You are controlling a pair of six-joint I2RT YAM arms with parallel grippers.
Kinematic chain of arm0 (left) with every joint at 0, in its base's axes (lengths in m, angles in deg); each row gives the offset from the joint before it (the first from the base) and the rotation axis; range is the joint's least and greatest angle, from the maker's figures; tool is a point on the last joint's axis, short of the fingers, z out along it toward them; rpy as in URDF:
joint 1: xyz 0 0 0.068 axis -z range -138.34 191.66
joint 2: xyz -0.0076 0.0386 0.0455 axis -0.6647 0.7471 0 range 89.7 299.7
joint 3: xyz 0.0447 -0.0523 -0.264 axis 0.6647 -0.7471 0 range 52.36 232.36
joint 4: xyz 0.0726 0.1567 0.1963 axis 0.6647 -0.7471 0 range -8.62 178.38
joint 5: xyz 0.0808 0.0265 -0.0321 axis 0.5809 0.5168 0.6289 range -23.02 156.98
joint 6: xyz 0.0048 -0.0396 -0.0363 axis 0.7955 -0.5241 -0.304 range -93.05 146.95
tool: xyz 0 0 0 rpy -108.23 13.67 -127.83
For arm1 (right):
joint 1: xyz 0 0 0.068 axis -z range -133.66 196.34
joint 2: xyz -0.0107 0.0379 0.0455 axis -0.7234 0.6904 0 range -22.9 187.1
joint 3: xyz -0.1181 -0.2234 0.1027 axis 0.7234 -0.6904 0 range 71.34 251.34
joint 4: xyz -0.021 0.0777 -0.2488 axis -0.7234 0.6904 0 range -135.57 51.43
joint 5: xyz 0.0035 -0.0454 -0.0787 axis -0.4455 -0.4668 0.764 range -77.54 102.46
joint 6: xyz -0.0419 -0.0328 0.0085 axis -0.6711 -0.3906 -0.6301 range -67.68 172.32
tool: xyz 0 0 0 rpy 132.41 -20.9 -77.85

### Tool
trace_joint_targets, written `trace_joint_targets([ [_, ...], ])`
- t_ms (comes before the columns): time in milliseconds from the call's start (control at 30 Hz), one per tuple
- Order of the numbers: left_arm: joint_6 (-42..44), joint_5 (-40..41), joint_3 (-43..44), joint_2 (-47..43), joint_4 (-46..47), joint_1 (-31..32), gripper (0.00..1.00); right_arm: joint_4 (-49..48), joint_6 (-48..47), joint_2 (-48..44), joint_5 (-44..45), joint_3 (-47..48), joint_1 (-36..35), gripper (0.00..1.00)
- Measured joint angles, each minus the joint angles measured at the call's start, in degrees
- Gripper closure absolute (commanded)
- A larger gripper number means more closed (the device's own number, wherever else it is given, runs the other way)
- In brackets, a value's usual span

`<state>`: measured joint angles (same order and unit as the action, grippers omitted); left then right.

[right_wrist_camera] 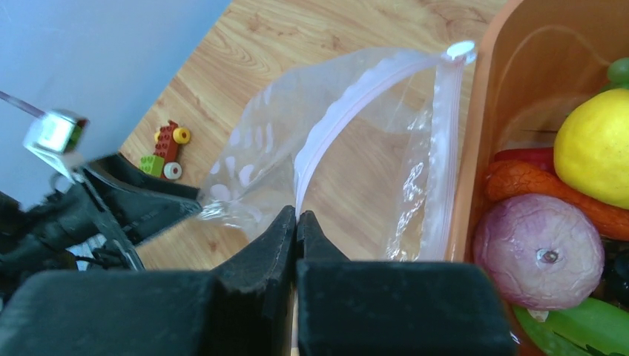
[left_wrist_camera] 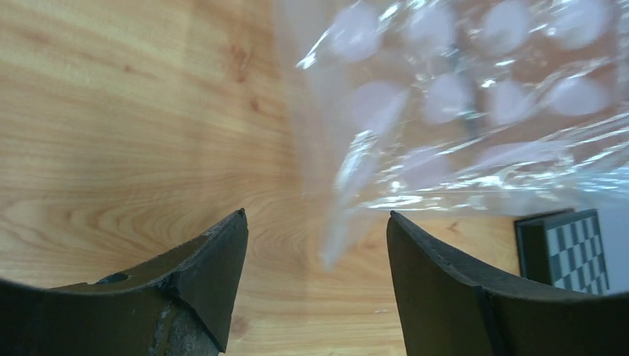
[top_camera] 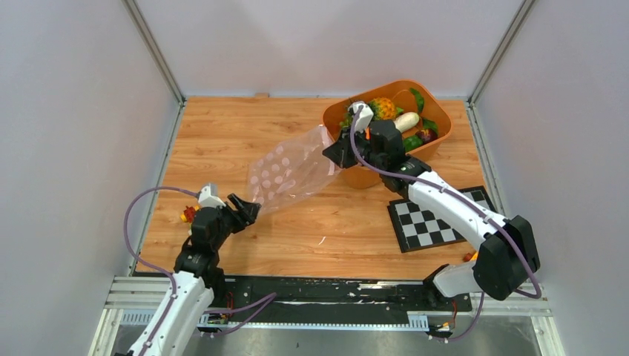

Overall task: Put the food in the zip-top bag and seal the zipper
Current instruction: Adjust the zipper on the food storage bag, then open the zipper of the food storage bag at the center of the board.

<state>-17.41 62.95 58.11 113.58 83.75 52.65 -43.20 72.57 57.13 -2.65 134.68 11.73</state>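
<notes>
The zip-top bag (top_camera: 289,174), clear with pale dots, is stretched on a slant across the middle of the overhead view, from the orange tub's near-left rim down toward the lower left. It holds none of the food. Its mouth gapes beside the tub. In the right wrist view the pinkish zipper (right_wrist_camera: 356,96) splits into two lips that meet at a corner at the top of the frame. One lip runs down beside the tub wall and the other runs down into the right gripper (right_wrist_camera: 297,222), whose fingers are pressed together on that strip.

The bag's closed lower corner reaches the left gripper (left_wrist_camera: 317,216) at the lower left of the overhead view. In the left wrist view the jaws stand wide apart, and the tip of the bag hangs between them without touching either finger.

The food lies piled in the orange tub (top_camera: 438,111) at the upper right: a pineapple (top_camera: 383,109), a white radish (top_camera: 406,121) and a green piece (top_camera: 417,99). Closer up, at the right edge of the right wrist view, there are a yellow lemon (right_wrist_camera: 593,148), a purple onion (right_wrist_camera: 538,252) and an orange-red piece (right_wrist_camera: 549,193).

A black-and-white checkerboard (top_camera: 438,222) lies on the wooden table (top_camera: 222,141) at the lower right, under the right arm. A few small toy blocks (right_wrist_camera: 167,148) sit just left of the left gripper.
</notes>
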Motion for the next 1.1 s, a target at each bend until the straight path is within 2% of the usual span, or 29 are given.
trace_joint_targets([
  [167, 1.4, 0.1, 8.2, -5.6, -7.1, -0.1, 0.18, -0.9, -2.5, -0.5, 0.5, -3.7, -2.6, 1.0],
  [300, 3.2, -0.1, 15.8, -8.5, -10.6, -0.1, 0.17, -0.9, -5.4, -0.8, 2.6, -5.7, -6.4, 1.0],
  [467, 4.4, -6.3, 22.4, -2.4, -10.2, -0.1, 0.19, -2.8, -10.0, -4.0, 6.7, -9.1, -13.9, 1.0],
  [600, 3.6, -11.2, 22.8, 2.1, -9.0, -0.1, 0.21, -6.4, -12.1, -7.2, 9.8, -13.6, -19.3, 1.0],
  [733, 2.7, -13.4, 24.8, 4.7, -9.7, 0.9, 0.21, -11.3, -12.5, -10.6, 10.4, -19.2, -21.3, 1.0],
  [900, 3.2, -11.3, 33.6, 9.6, -10.5, 8.6, 0.22, -14.1, -12.4, -11.3, 11.3, -21.7, -23.0, 1.0],
  [1100, 5.9, -2.4, 42.1, 18.1, -13.1, 23.9, 0.22, -15.1, -12.4, -11.5, 13.1, -21.7, -23.9, 1.0],
])
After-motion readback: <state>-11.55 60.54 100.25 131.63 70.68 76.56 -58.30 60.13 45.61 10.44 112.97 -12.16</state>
